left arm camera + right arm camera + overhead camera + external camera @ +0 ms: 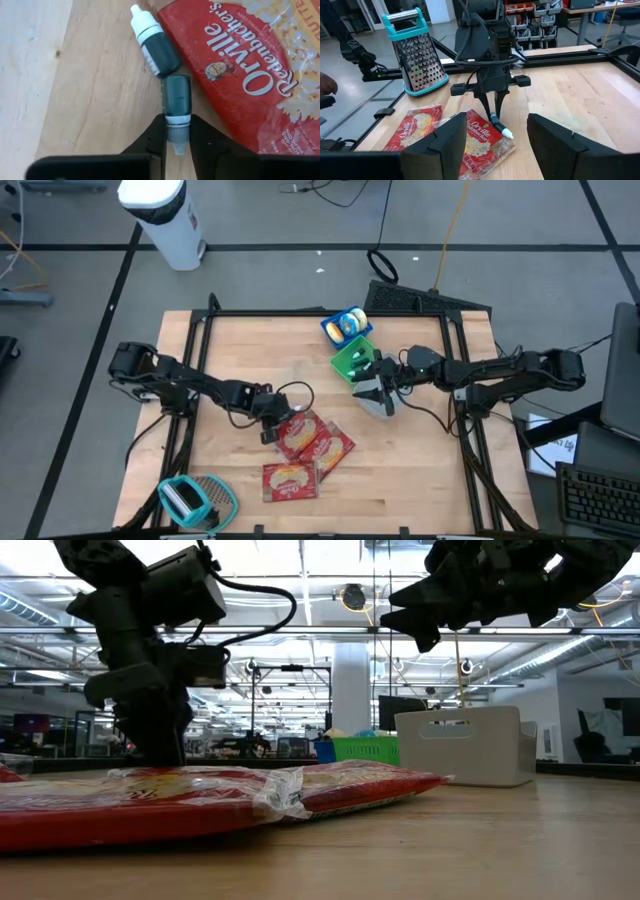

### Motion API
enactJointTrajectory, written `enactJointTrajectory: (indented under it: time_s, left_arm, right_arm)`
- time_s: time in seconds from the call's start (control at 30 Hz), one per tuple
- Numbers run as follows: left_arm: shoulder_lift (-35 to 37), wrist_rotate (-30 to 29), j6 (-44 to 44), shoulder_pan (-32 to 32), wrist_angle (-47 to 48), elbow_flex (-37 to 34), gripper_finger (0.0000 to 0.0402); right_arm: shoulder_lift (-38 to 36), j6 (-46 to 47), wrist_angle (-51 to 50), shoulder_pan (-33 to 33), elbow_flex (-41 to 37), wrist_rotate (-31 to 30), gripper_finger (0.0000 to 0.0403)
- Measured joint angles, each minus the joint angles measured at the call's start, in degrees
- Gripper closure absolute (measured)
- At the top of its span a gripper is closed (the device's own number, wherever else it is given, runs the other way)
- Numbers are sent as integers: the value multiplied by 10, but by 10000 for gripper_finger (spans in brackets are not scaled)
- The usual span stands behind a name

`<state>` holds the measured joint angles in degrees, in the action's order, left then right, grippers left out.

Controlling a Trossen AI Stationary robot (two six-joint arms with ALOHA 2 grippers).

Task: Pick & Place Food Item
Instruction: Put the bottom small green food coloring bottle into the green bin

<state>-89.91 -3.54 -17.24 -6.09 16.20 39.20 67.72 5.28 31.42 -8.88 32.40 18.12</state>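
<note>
- Left gripper [177,145] fingers clamp a small green dropper bottle [177,100] lying on the tabletop [90,90] beside a popcorn packet [250,65].
- Right gripper [495,137] hangs above, fingers wide.

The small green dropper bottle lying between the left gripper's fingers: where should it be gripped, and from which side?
Probably across its cap and neck, from above. The green dropper bottle lies flat on the wooden table, and the left gripper already points steeply down with its fingers flanking the cap. A second bottle and the popcorn bag crowd the body.

Grey floor [300,225], ceiling striplights [300,560]
</note>
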Motion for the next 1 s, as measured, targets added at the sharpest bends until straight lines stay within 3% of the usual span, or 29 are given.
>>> enactJointTrajectory:
  time_s: [0.13, 0.37, 0.53, 0.67, 0.83, 1.0]
  left_arm:
    - [3, -14, 34, 0, 18, 14, 351]
    - [5, -198, 152, 0, 105, 104, 325]
    - [6, -282, 259, 0, 96, 171, 334]
    - [6, -295, 335, 0, 54, 209, 350]
    - [6, -297, 403, -3, -14, 220, 334]
    - [5, -300, 453, -7, -33, 220, 332]
  right_arm:
    - [0, 0, 0, 0, 0, -1, 206]
    - [34, 42, 22, 9, 0, -78, 206]
    - [92, 79, 89, 8, 0, -76, 206]
    - [147, 104, 169, 4, 0, -77, 206]
    - [215, 159, 300, -1, 7, -75, 206]
    - [271, 196, 317, -1, 48, -70, 202]
